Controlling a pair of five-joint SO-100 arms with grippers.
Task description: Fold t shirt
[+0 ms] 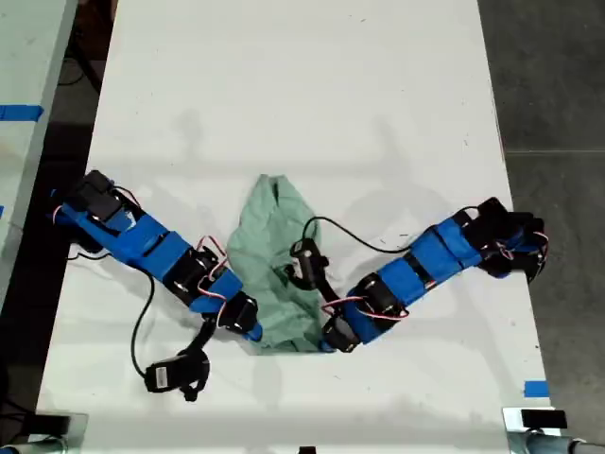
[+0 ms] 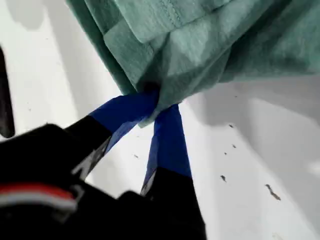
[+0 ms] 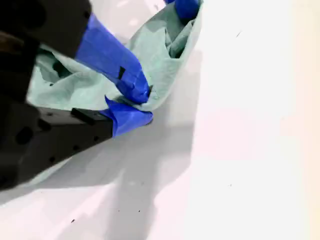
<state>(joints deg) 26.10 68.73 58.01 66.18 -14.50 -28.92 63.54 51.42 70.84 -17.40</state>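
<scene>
The t shirt (image 1: pixel 274 265) is a wrinkled mint-green bundle near the table's front edge in the exterior view. In the exterior view both arms meet at the edge of the shirt nearest the table's front. My first gripper (image 1: pixel 253 331), on the arm from the exterior view's left, is shut on a bunched corner; its blue fingers (image 2: pixel 167 135) pinch the cloth (image 2: pixel 200 45), which rises off the table. My second gripper (image 1: pixel 328 342), on the arm from the exterior view's right, is shut on the shirt's edge (image 3: pixel 165 75), and its blue fingertips (image 3: pixel 135 87) clamp the fold.
A white table (image 1: pixel 302 95) carries everything; its far half is bare. A black cable (image 1: pixel 354 236) loops over the shirt from the arm on the exterior view's right. Another table with blue tape (image 1: pixel 19 112) stands at the exterior view's left. Grey floor (image 1: pixel 553 85) shows at its right.
</scene>
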